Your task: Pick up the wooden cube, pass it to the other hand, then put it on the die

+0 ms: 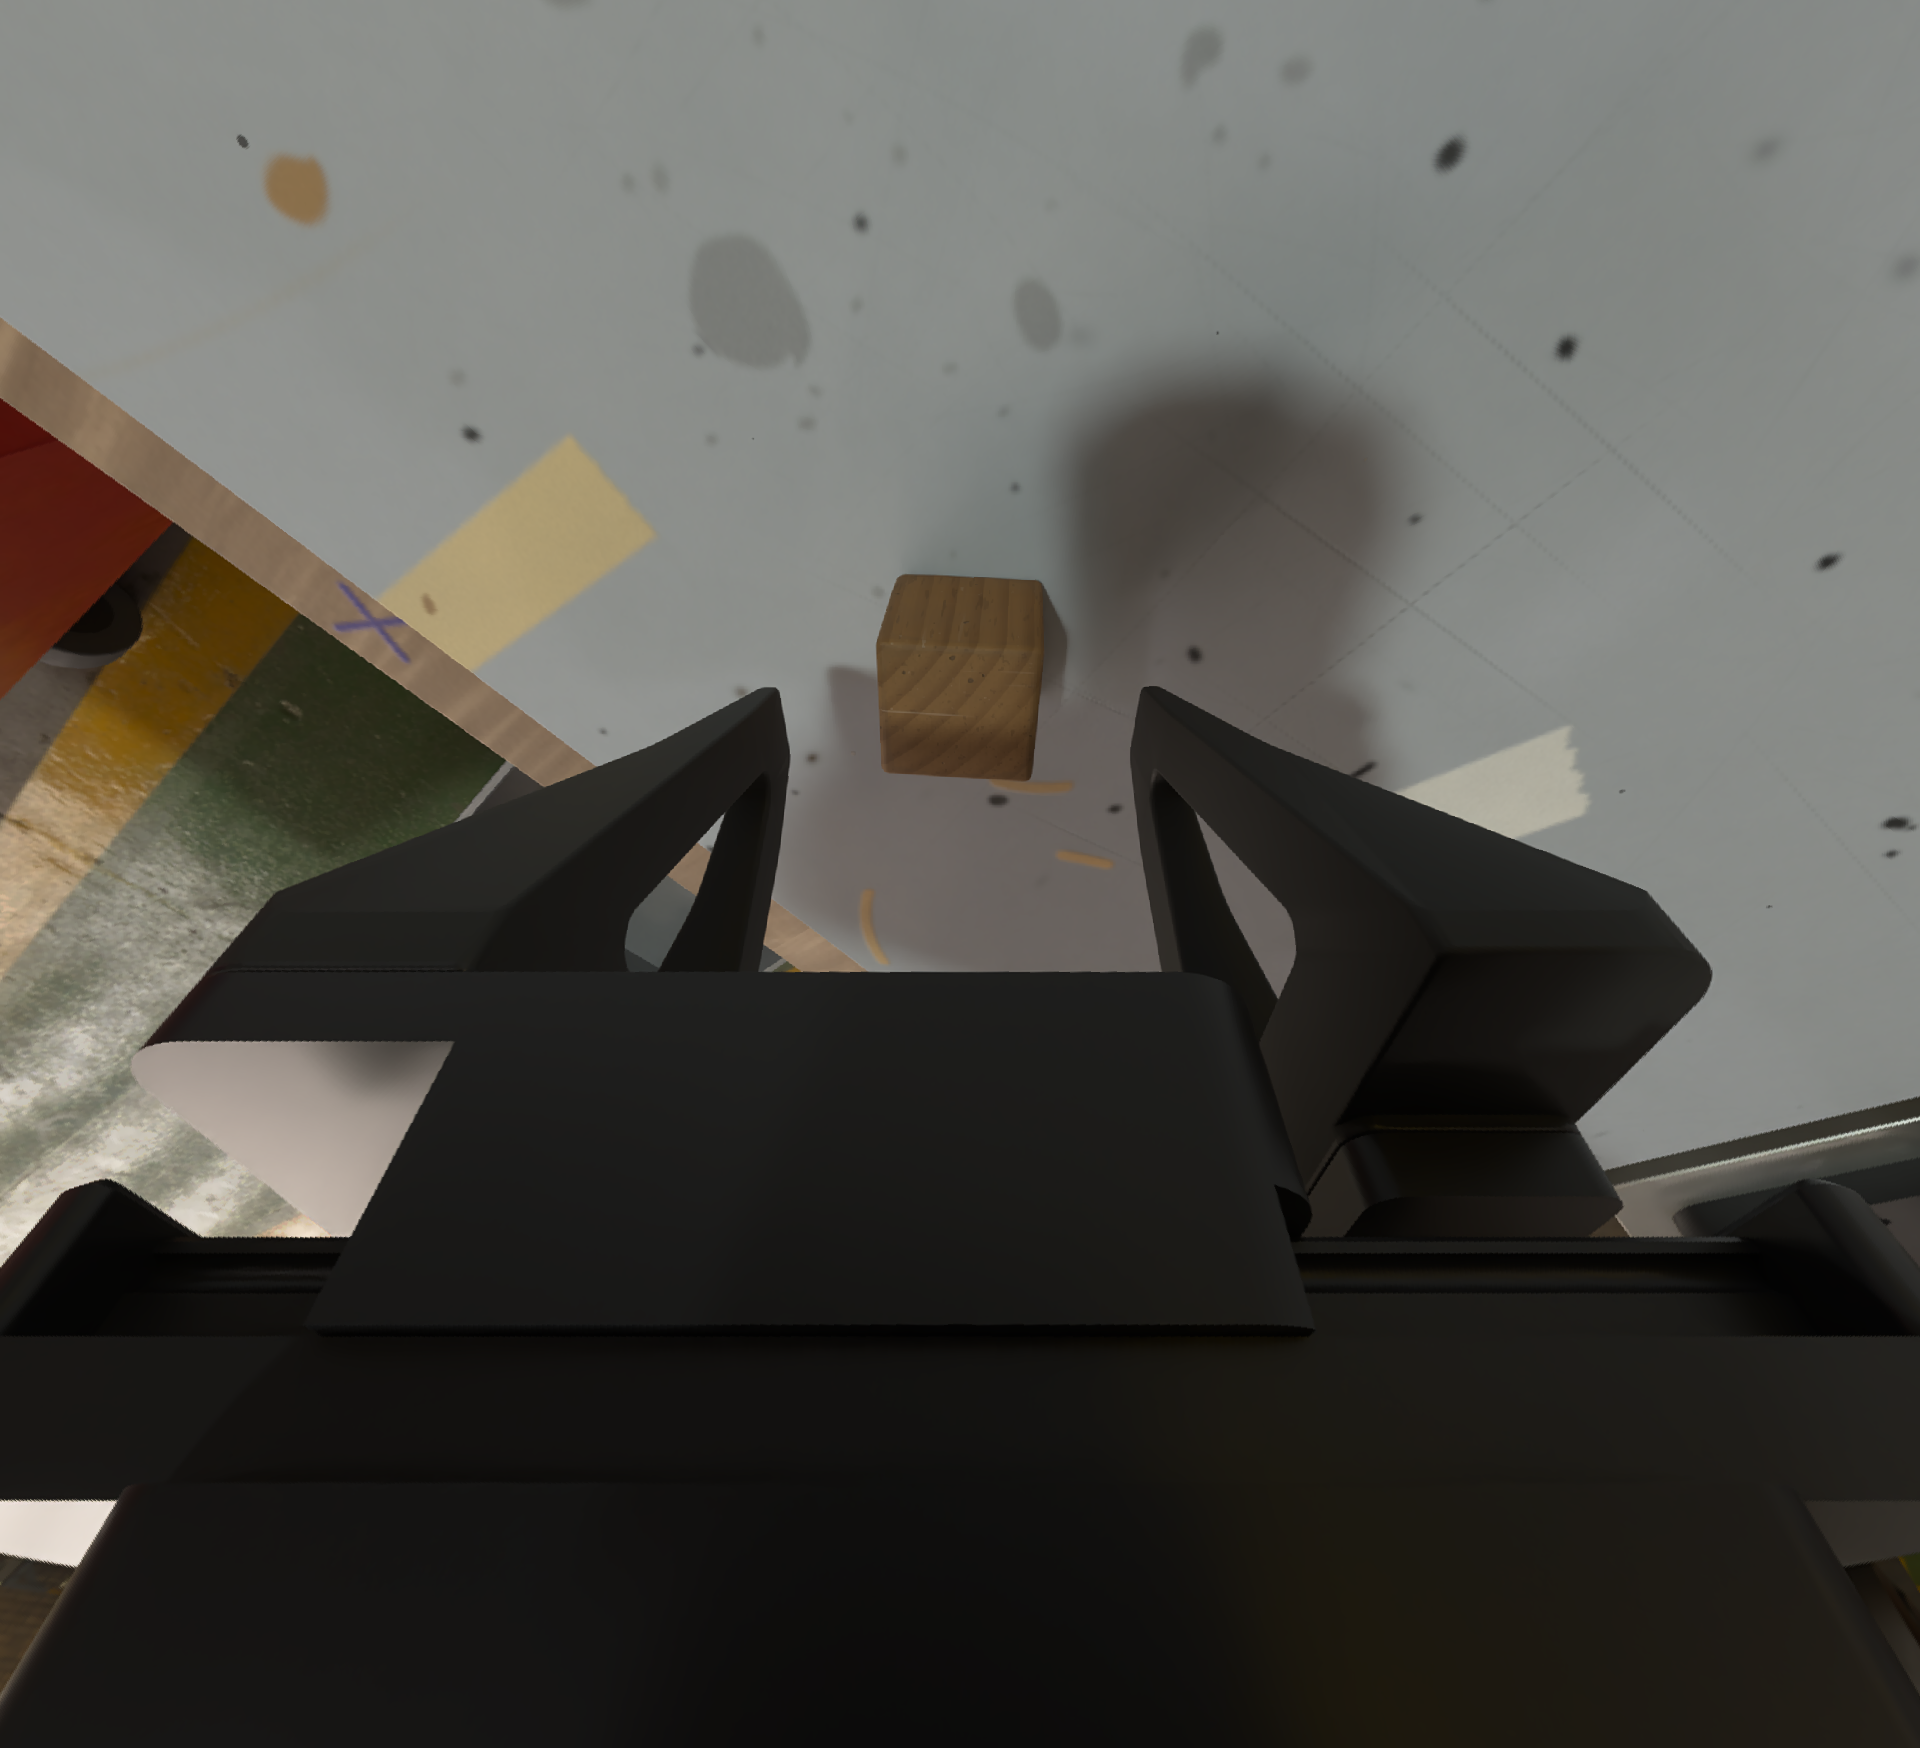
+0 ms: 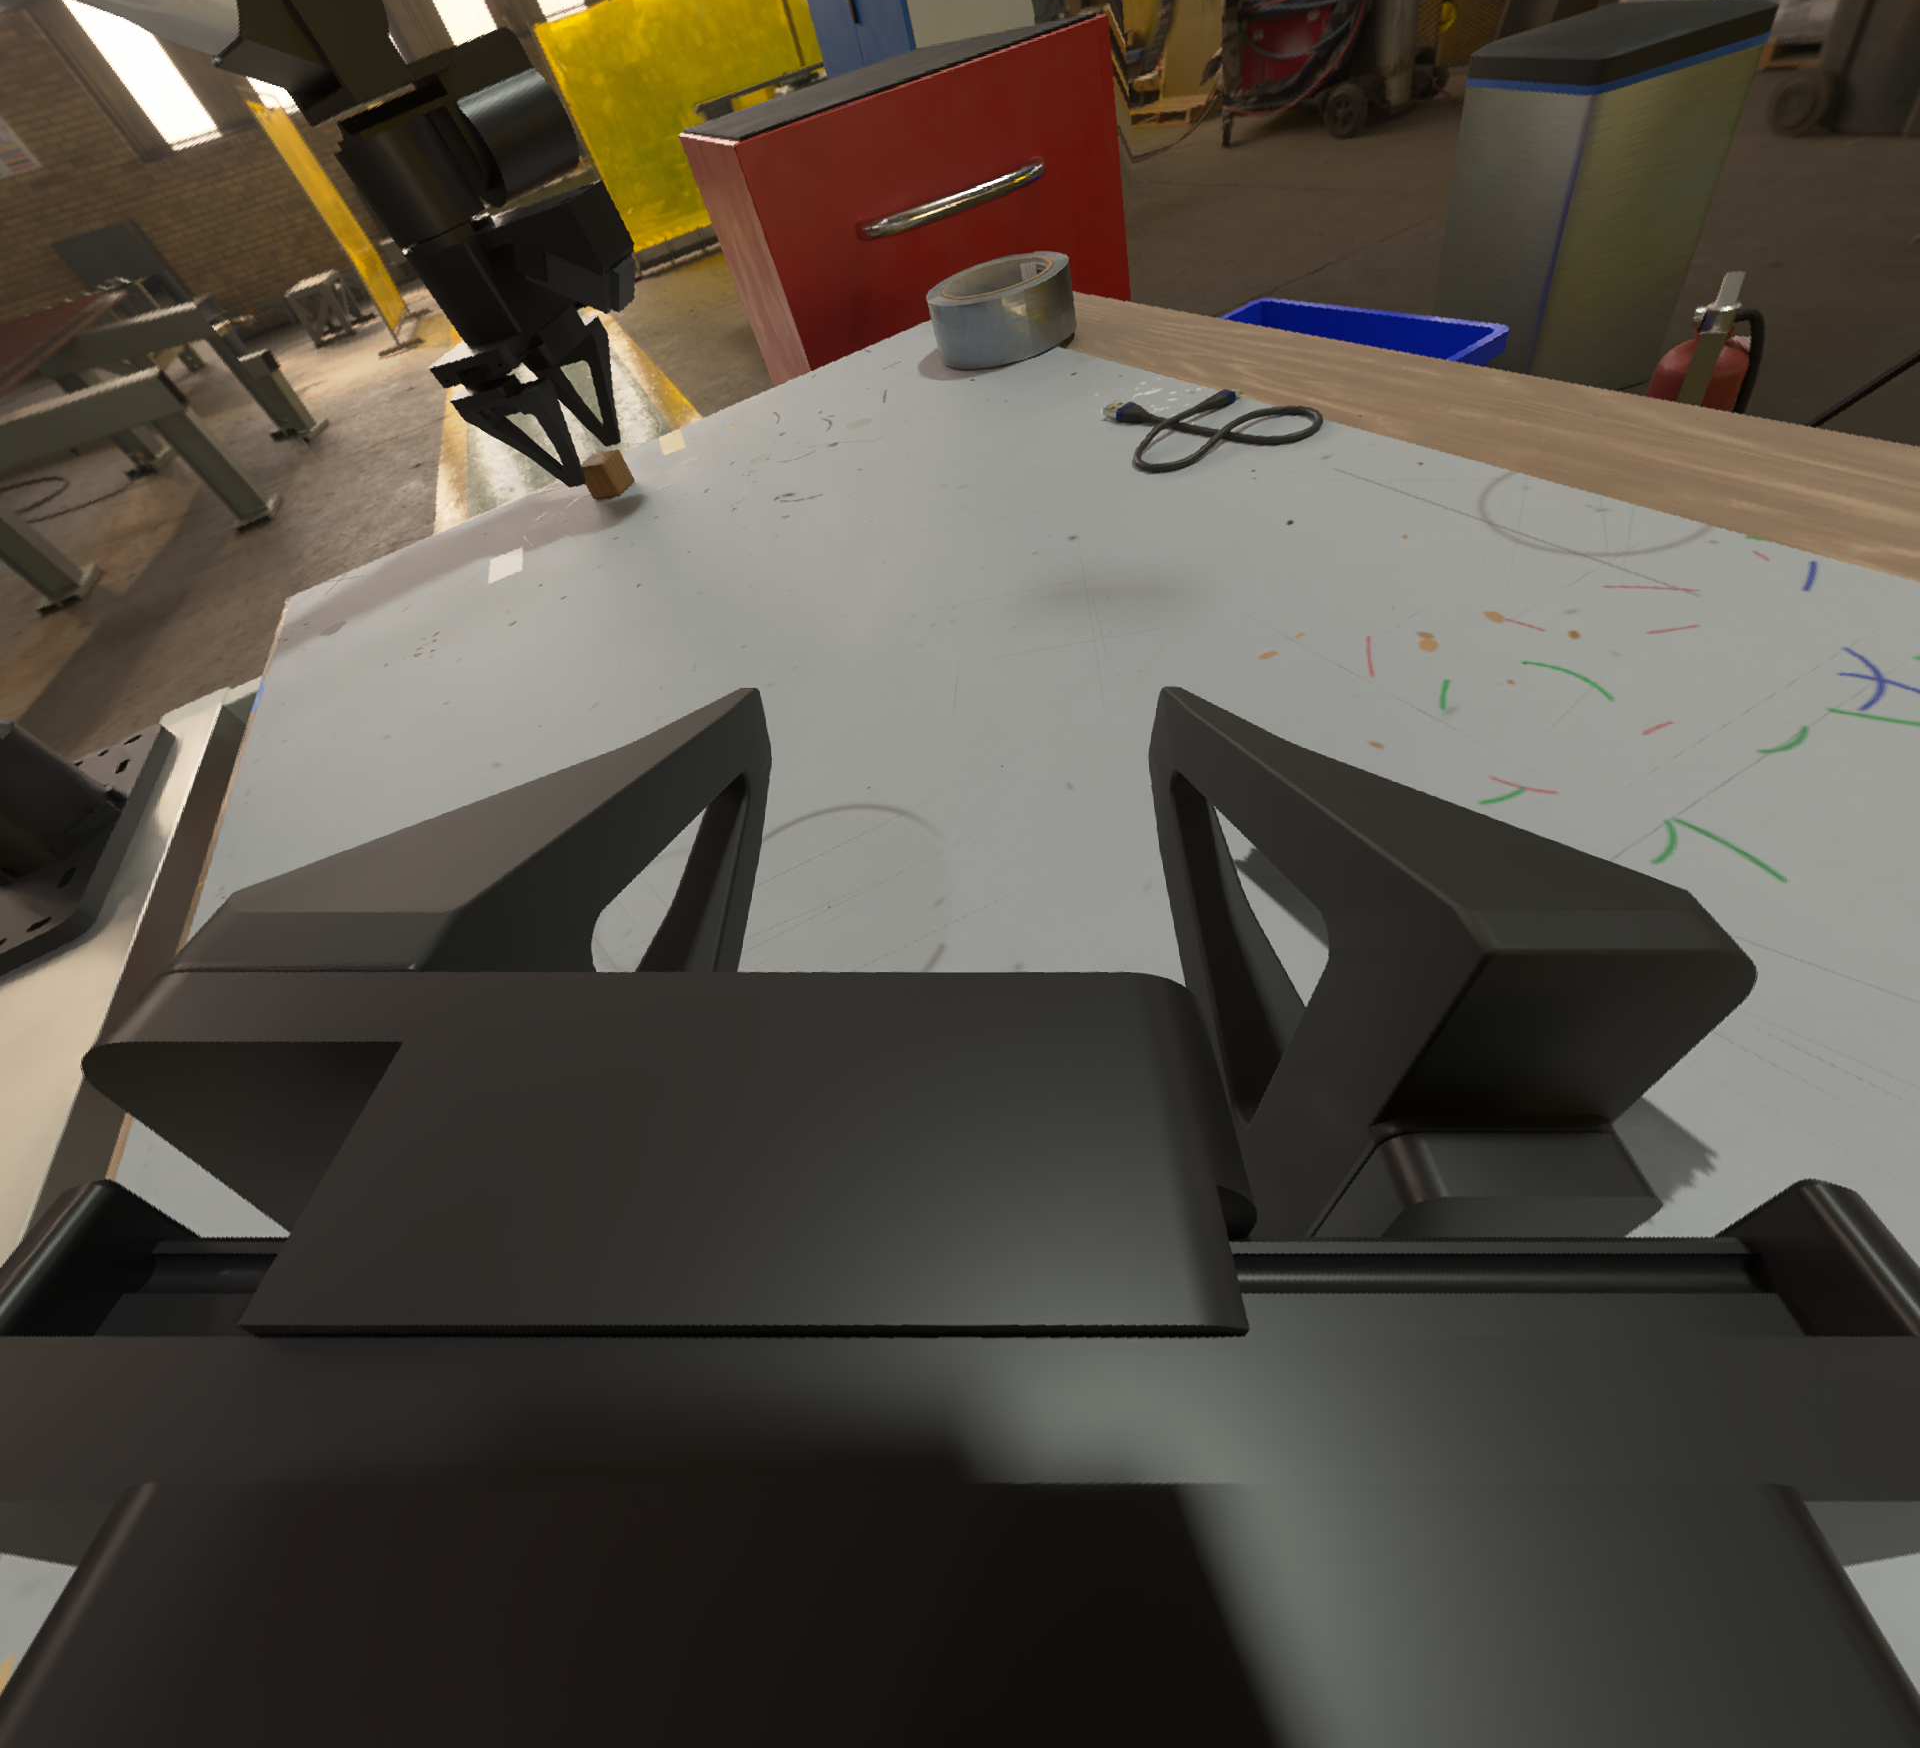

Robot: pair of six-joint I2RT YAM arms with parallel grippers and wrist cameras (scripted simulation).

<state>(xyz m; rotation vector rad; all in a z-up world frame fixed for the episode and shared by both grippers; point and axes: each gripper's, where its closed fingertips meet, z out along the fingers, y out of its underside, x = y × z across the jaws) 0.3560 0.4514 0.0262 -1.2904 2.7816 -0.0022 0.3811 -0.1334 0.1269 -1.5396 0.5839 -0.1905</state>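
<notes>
The small wooden cube (image 1: 959, 675), light brown with visible grain, is seen resting on the speckled grey tabletop (image 1: 1039, 140), near the table's left edge, and is gripped by nothing. Just short of it, the left gripper (image 1: 958, 711) is held with its black fingers spread wide, one to each side of the cube's line, neither finger touching the wood; this stance is judged to be the approach for the first pick, the gap being kept broader than the cube so that it can be straddled before closing. In the right wrist view the same gripper is shown pointing down beside the cube (image 2: 608, 474) at the far left corner.

Further right, a roll of grey tape (image 2: 1001, 309) and a coiled black cable (image 2: 1216, 429) lie near the table's back, well apart from the cube. The right gripper (image 2: 959, 722) is held with its fingers apart and empty over bare tabletop, presumably kept clear until the handover. The die is not seen in either view
</notes>
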